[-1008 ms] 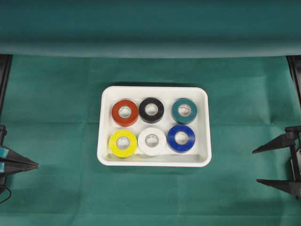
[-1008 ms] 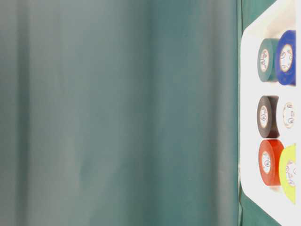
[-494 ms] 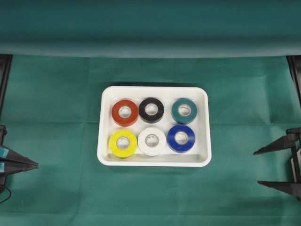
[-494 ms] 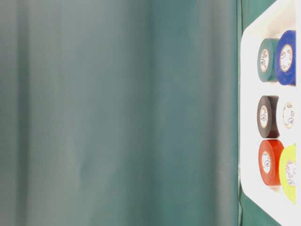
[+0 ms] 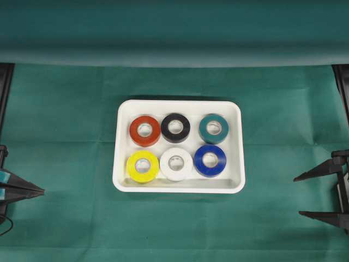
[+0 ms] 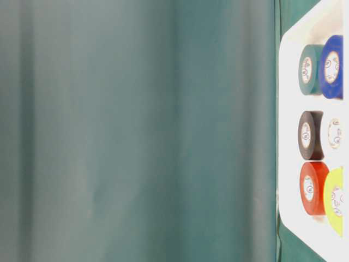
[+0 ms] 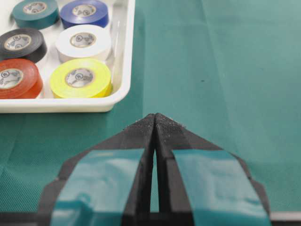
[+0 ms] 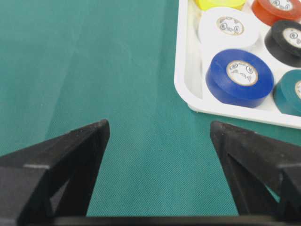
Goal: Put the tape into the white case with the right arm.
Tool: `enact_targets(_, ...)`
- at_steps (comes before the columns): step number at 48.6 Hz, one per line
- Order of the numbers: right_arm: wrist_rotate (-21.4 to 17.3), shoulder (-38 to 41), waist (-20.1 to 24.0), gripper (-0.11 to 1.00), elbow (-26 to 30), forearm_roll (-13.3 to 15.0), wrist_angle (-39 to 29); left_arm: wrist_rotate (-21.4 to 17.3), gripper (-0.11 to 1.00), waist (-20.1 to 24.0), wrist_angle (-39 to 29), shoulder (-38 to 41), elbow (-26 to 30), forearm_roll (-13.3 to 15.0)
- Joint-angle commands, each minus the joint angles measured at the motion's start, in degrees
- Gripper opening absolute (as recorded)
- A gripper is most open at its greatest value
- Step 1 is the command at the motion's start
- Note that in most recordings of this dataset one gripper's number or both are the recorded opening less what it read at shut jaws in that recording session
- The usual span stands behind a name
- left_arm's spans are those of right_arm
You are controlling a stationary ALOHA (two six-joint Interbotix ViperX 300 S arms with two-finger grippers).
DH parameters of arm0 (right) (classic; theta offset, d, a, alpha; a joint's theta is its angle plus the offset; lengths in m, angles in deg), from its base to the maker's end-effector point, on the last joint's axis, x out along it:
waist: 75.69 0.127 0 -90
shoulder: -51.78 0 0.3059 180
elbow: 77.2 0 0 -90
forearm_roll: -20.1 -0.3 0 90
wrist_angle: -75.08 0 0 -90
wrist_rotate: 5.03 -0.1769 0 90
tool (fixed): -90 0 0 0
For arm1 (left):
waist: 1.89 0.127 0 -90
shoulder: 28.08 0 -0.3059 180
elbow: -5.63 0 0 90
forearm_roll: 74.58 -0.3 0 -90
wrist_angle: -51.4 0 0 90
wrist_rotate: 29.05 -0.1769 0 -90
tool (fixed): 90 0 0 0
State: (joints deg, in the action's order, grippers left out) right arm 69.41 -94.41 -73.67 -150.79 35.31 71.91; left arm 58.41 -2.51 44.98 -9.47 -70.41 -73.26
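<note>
Six rolls of tape, among them the blue plastic roll, are seen lying inside the shallow white rectangular plastic case, so the placing is judged complete. The black right gripper is held spread wide and empty near the table's right edge, well apart from the case; the left gripper with light-blue patches is pressed closed on nothing. Only parking of the right arm is judged to be called for next.

The white case is seen lying flat at the middle of the table. Six tape rolls are laid flat inside in two rows: red, black, teal; yellow, white, blue.
</note>
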Motion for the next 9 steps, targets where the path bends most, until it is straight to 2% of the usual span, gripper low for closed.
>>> enact_targets(1,-0.09,0.35,0.00,0.80,0.62,0.09,0.70,-0.09,0.00,0.09,0.62,0.44,0.70,0.09)
enact_targets(9,-0.09,0.26,0.00,0.80,0.44,0.09,1.05,-0.09,0.00,0.09,0.62,0.44,0.70,0.09)
